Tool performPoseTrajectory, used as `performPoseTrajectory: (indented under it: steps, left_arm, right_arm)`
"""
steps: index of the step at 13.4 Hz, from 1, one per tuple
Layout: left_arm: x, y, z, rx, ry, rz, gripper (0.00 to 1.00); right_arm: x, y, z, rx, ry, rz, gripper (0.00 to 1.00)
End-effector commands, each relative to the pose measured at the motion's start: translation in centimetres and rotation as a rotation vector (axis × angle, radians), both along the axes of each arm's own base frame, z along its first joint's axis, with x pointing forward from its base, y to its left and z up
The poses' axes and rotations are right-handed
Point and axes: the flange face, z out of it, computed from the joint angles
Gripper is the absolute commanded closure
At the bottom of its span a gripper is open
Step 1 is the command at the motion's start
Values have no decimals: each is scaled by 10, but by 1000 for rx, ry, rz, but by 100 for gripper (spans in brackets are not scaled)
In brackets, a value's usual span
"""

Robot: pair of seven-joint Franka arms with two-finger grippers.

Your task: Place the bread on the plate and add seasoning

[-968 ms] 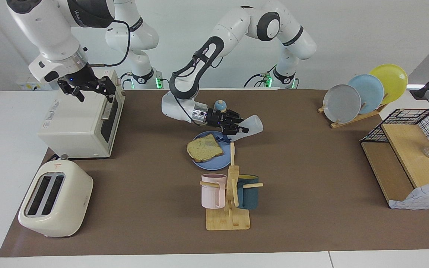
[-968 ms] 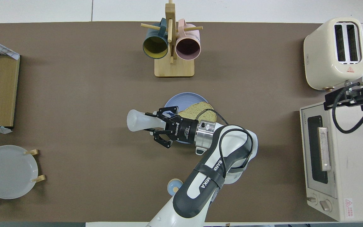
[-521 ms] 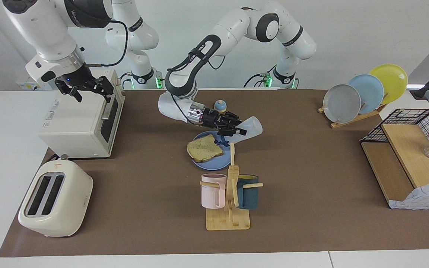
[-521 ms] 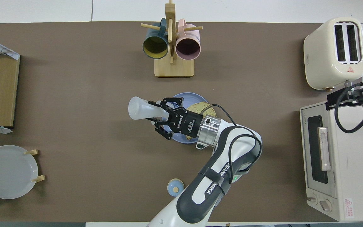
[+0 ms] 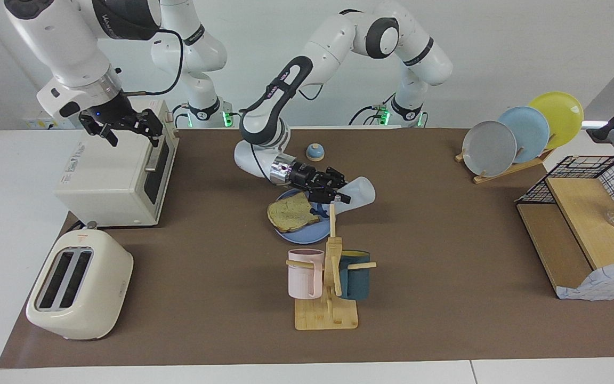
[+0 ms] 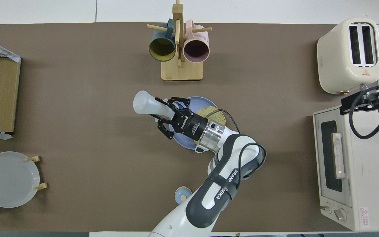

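The bread [image 5: 292, 212] [image 6: 210, 112] lies flat on the blue plate [image 5: 299, 234] [image 6: 196, 100] at the middle of the table. My left gripper [image 5: 339, 196] [image 6: 164, 113] hangs just over the plate, shut on the seasoning bottle [image 5: 359, 191] [image 6: 145, 103]. The bottle is tipped over, its base pointing toward the left arm's end of the table and its dark cap [image 5: 315, 211] low over the plate beside the bread. My right gripper [image 5: 120, 128] waits open above the toaster oven [image 5: 110, 176] [image 6: 350, 171].
A mug rack [image 5: 328, 277] [image 6: 179, 46] with a pink and a teal mug stands just farther from the robots than the plate. A small bell [image 5: 315, 152] [image 6: 183, 195] sits nearer the robots. A toaster [image 5: 78, 290], a plate rack [image 5: 520, 136] and a wire-and-wood shelf [image 5: 584, 224] line the table's ends.
The left gripper has swung with the bottle toward the mug rack, its wrist turning over the plate. The right gripper shifted slightly above the oven, then held still.
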Motion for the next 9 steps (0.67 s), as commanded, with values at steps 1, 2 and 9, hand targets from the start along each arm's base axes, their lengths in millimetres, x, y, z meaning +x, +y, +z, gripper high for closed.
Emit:
performPoseTrajectory:
  steps: [1,2,9]
  left_arm:
    - [10,12,11,1,5,-25,100]
    - [2,6,10,-1,9,-31,100]
    - [-64,-39,12,-41,44,-64,100]
  right_arm:
    - [-2,-6,4,2,-2,15,0]
    - [-2,-6,4,2,-2,15,0]
    - [-3,-8,3,2,9,11,0]
